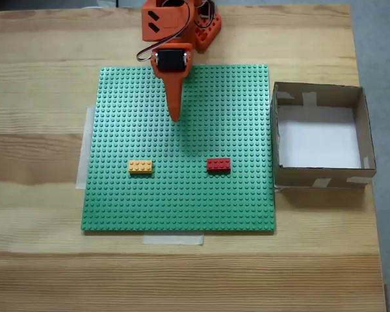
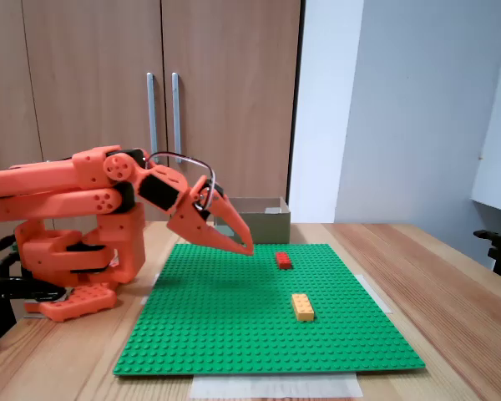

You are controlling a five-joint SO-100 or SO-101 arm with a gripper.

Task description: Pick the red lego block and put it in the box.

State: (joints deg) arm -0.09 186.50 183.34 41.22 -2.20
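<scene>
Small red rectangular plastic lego block [image 1: 218, 165] sitting on the large green studded square baseplate [image 1: 182, 208], toward its right side in a fixed view from above, near the baseplate's front half. Orange-yellow plastic brick [image 1: 140, 167] of the same size on the baseplate too, level with the red one and well apart to its left. Nothing lying between red block and baseplate's right edge. Square open-topped brown cardboard box [image 1: 363, 127] with white floor just beside that right edge, pale tape patches on its corners. Baseplate resting on a light wooden table [image 1: 39, 260], pale tape strips at its left and front edges.

Orange plastic two-finger gripper [image 1: 175, 116] poised above the baseplate's rear half, well apart from both bricks, fingers brought together to a point, holding nothing.

From the side [image 2: 244, 247]: gripper clearly raised off the baseplate and tilted downward, folded orange arm [image 2: 67, 188] beside the baseplate, wooden cabinet doors [image 2: 92, 75] behind. Box floor visible only from above.
</scene>
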